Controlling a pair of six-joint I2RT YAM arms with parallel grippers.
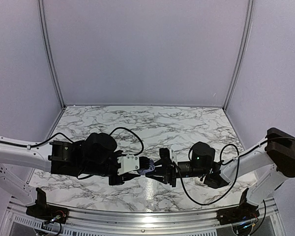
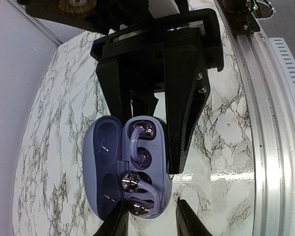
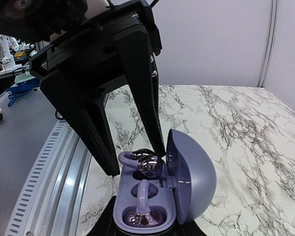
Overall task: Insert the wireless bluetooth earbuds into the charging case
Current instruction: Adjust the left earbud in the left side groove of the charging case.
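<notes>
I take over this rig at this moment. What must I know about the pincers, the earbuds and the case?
Right pincer: shut on the charging case, whose lid is open.
Left pincer: fingers flank the case's end; grip unclear.
Done: both earbuds lie in the case's base.
Left: confirm that they sit fully, which I cannot tell from here.

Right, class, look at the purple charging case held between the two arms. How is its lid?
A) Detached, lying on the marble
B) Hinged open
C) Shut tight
B: the lid of the charging case stands swung up on its hinge, leaving the earbuds in view inside.
</notes>
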